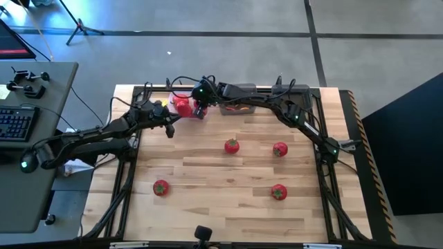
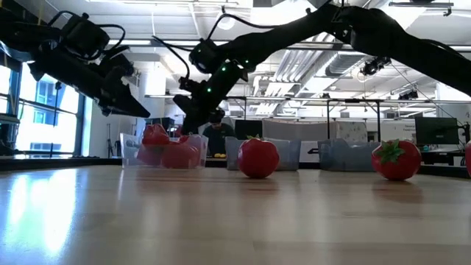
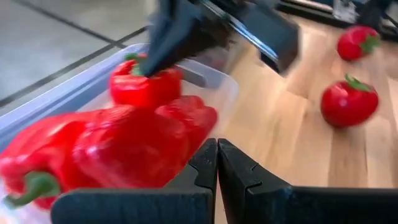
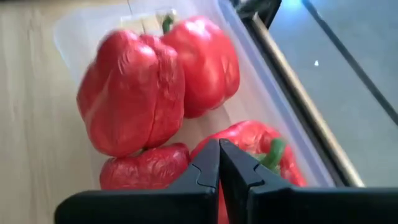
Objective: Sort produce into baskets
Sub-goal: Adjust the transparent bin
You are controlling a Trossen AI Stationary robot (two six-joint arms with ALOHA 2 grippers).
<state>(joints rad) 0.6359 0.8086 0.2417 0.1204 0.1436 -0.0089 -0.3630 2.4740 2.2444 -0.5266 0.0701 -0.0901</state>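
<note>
Four tomatoes loose on the wooden table (image 1: 208, 207): tomato one (image 1: 231, 146) centre, tomato two (image 1: 279, 149) right of centre, tomato three (image 1: 160, 187) lower left, tomato four (image 1: 278, 192) lower right. All well apart, nothing between them.

Three baskets along the table's far edge, upper middle of the high view. Clear basket (image 3: 211, 74) is leftmost and holds the red bell peppers (image 4: 134, 93); four peppers count in the right wrist view, packed touching each other. Two grey baskets show in the low view, middle grey basket (image 2: 291, 154) and right grey basket (image 2: 346, 156); in the high view both sit mostly hidden under the right arm. The middle grey one holds something red and orange; contents of the right grey one cannot be told.

Left gripper (image 1: 170, 130) hangs just beside the clear basket on its left, fingers pressed together, empty. Right gripper (image 1: 199, 111) is directly above the clear basket, over the peppers, fingers together, holding nothing; in the left wrist view its tip sits right at the top pepper.

Around: grey desk (image 1: 34, 90) at far left with a keyboard (image 1: 15, 123), tripod leg (image 1: 79, 24) on the floor, upper left. Low view shows office room behind; a person (image 2: 215, 136) sits beyond the baskets.
</note>
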